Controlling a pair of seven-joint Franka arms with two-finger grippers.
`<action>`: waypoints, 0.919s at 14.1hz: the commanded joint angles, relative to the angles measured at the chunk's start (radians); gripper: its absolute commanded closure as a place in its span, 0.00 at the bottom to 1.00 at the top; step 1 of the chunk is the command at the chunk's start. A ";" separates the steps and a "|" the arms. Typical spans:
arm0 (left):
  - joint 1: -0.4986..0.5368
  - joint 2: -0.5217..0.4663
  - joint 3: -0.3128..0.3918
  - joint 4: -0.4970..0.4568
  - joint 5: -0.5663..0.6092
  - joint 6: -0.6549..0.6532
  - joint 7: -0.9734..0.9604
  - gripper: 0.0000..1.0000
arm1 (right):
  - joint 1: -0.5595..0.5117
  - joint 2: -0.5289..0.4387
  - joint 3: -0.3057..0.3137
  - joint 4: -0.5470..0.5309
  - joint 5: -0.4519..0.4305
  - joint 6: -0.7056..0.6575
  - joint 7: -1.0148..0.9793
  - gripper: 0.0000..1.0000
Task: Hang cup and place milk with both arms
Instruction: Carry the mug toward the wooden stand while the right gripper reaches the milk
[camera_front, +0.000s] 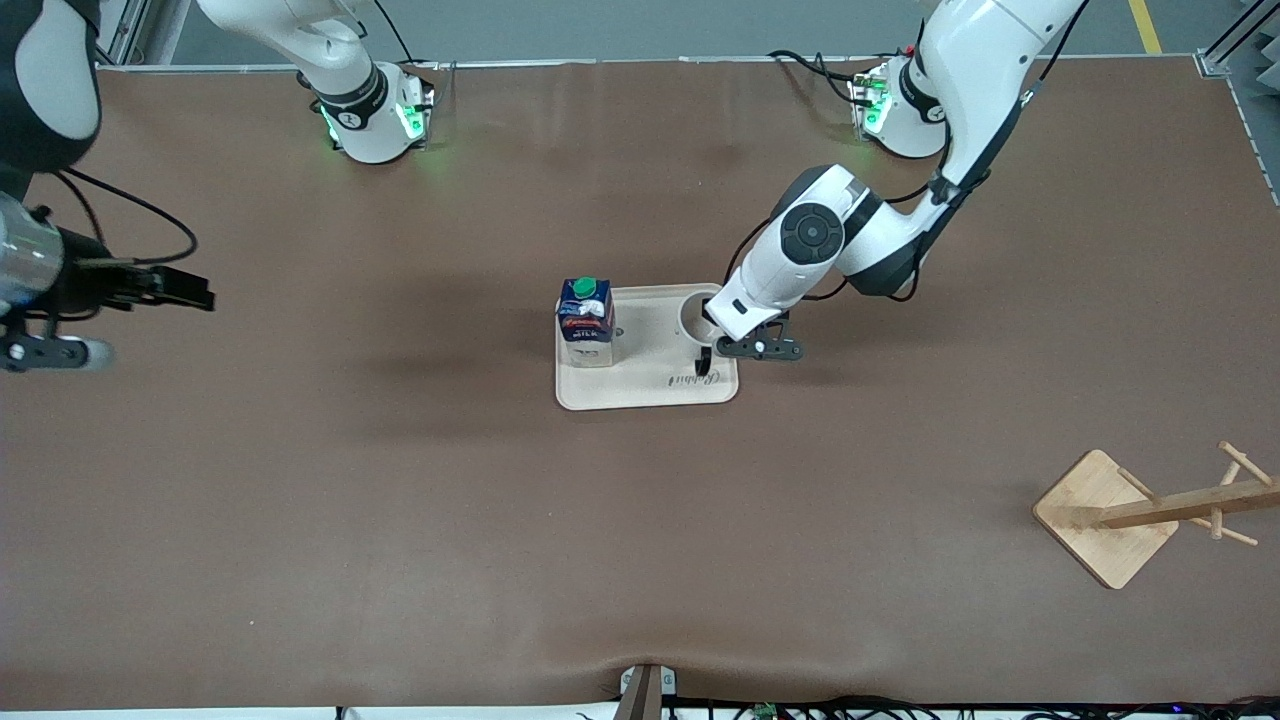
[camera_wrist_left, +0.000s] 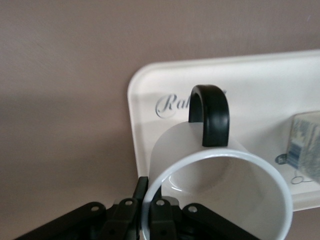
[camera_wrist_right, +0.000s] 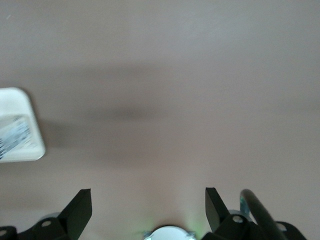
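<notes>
Front view: a cream tray (camera_front: 650, 392) lies at the middle of the brown table (camera_front: 400, 500). The milk (camera_front: 585, 322) stands upright on the tray's end toward the right arm, a dark-blue carton with a green round cap, a red label and a pale lower part. At about three o'clock from the carton, on the tray's end toward the left arm, sits the cup (camera_front: 693, 315), white, seen from above as a round open rim, with its black handle pointing to about six o'clock. The left gripper (camera_front: 712, 350) is down at the cup, fingers clamped on its rim beside the handle. A wooden rack (camera_front: 1110, 515) stands near the front camera, at roughly four o'clock from the tray, toward the left arm's end. The right gripper (camera_front: 190, 290) hangs over bare table toward the right arm's end, well apart from the tray; this arm is moving.

Left wrist view: the cup (camera_wrist_left: 220, 195) fills the foreground, upright, its thick white rim circling a pale hollow; the glossy black loop handle (camera_wrist_left: 212, 112) arches over the tray (camera_wrist_left: 145, 95), covering part of a cursive word printed there. The dark fingers (camera_wrist_left: 150, 210) pinch the cup's wall. A corner of the milk (camera_wrist_left: 305, 145) shows at the edge.

Right wrist view: the right gripper's two fingertips (camera_wrist_right: 80, 207) stand wide apart with nothing between them, over plain table. The tray's corner (camera_wrist_right: 20, 145) and a bit of the carton's label (camera_wrist_right: 12, 132) show at about nine o'clock.
</notes>
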 joint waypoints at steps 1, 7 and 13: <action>0.024 -0.039 -0.001 0.200 0.043 -0.280 -0.016 1.00 | 0.084 -0.014 -0.003 -0.008 0.046 -0.026 0.023 0.00; 0.209 -0.114 -0.009 0.384 0.110 -0.525 0.222 1.00 | 0.337 0.013 -0.003 -0.011 0.054 0.119 0.352 0.00; 0.476 -0.174 -0.011 0.434 0.077 -0.589 0.605 1.00 | 0.511 0.092 -0.003 -0.058 0.050 0.305 0.549 0.00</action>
